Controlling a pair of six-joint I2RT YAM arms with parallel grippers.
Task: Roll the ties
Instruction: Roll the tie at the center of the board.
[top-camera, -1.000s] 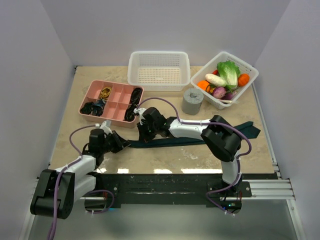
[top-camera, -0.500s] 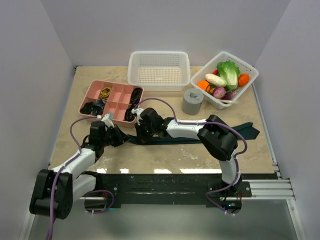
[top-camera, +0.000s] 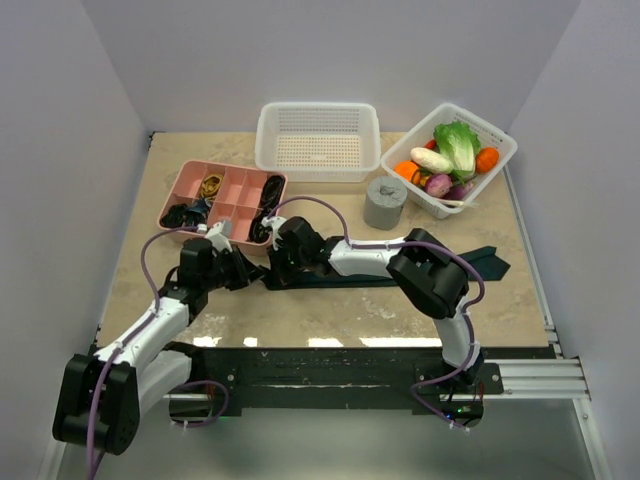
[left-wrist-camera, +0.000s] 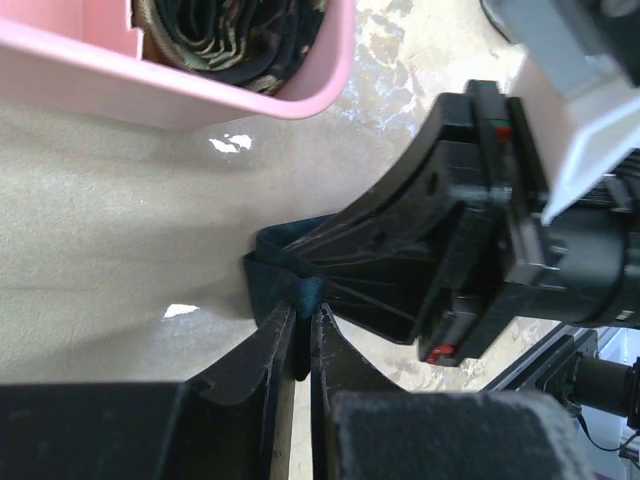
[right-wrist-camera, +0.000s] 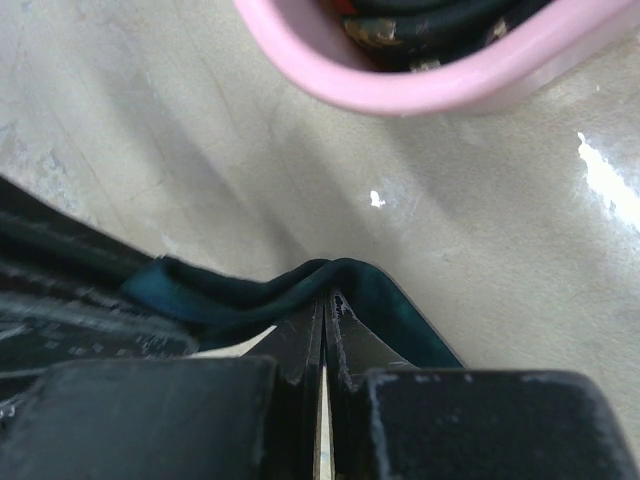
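One dark teal necktie (top-camera: 478, 264) lies stretched flat along the table (top-camera: 330, 315). Its wide pointed end is out to the right, and its narrow end sits just in front of the pink compartment tray (left-wrist-camera: 150, 75). Both arms meet at that narrow end. The left gripper (left-wrist-camera: 303, 330) has its fingers clamped narrowly on a small raised fold of fabric, and the right gripper (right-wrist-camera: 325, 318) pinches the same bunched end from the other side. No coil shows yet, so I judge the rolling barely begun, with nearly the whole length left to wind.
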